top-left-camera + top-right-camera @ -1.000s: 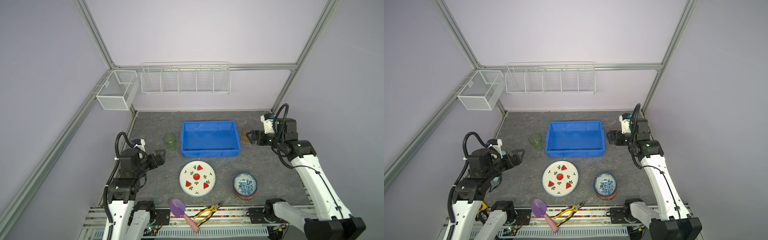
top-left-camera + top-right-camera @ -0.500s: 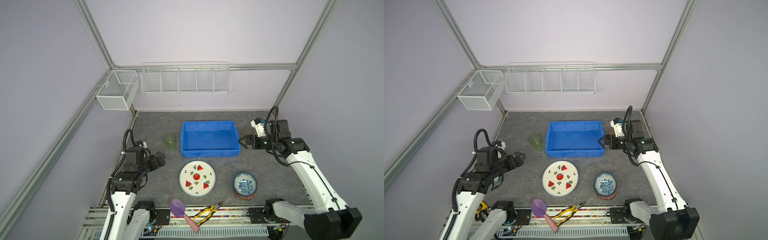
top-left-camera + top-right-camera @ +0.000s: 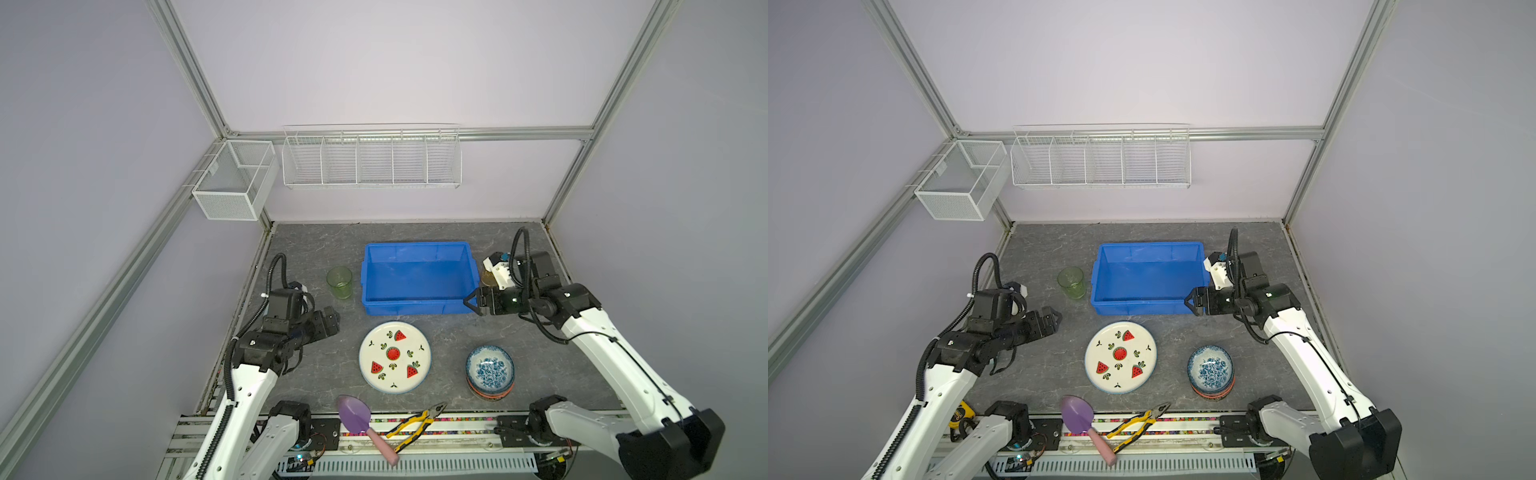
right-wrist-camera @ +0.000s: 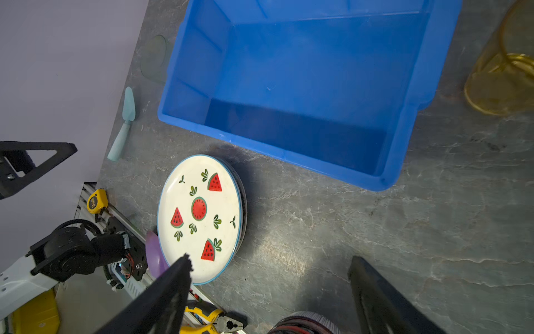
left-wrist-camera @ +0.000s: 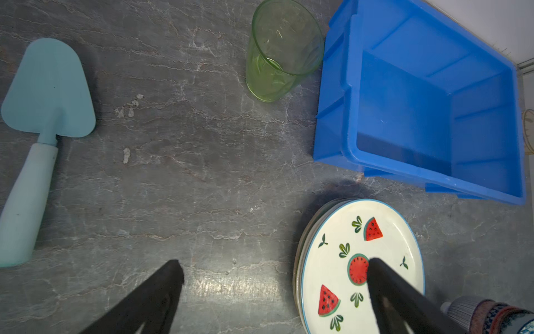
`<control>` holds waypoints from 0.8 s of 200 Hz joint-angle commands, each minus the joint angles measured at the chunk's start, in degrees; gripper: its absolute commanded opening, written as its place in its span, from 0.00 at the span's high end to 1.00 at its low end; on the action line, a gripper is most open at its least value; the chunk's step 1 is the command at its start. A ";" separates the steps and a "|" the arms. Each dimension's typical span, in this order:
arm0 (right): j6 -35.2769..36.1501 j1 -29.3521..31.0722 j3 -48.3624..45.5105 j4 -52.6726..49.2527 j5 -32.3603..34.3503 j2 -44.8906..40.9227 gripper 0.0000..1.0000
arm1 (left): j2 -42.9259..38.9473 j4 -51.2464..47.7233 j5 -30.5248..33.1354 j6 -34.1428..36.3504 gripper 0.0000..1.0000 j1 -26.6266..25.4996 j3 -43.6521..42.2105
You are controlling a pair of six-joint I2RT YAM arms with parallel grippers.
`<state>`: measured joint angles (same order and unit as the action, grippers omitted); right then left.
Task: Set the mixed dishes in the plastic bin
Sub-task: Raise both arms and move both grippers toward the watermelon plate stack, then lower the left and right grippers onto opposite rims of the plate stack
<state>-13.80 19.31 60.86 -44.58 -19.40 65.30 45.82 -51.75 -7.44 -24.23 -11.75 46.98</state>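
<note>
The left fingers stand wide apart with nothing between them, above bare tabletop. In the left wrist view one tip overlaps the watermelon plate, but both top views show these fingers beside the plate and apart from it. The plate lies on top of other plates, whose edges show under its rim. Ahead of the fingertips the green tumbler stands upright, just beside an end wall of the blue bin. On the side of the fingers away from the plate, a teal trowel lies flat.

The right fingers are spread wide too and hold nothing. In both top views their tips sit at the bin's near right corner; whether they touch it I cannot tell. From these fingers the bin lies straight ahead, with the watermelon plate off to one side and the amber tumbler off to the other, next to the bin's end wall. Behind them, toward the arm's base, the blue floral bowl tops a stack of bowls. Farthest out, a purple trowel and yellow-handled pliers lie at the tabletop's front edge
</note>
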 commanded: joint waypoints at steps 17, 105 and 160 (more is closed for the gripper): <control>-3.09 5.52 -1.38 2.14 0.84 2.05 0.12 | 0.20 -1.03 -3.71 -2.41 0.01 -0.36 0.64; -10.68 18.46 -0.61 7.20 9.88 9.71 0.12 | -3.51 6.07 -10.05 -17.95 0.01 -3.27 -7.17; -12.51 23.33 0.52 7.42 10.54 14.57 0.12 | -4.26 8.44 -10.25 -20.04 0.01 -6.36 -10.70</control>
<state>-24.27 40.77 60.34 -37.39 -10.17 78.02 41.87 -44.91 -17.45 -41.63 -16.86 38.24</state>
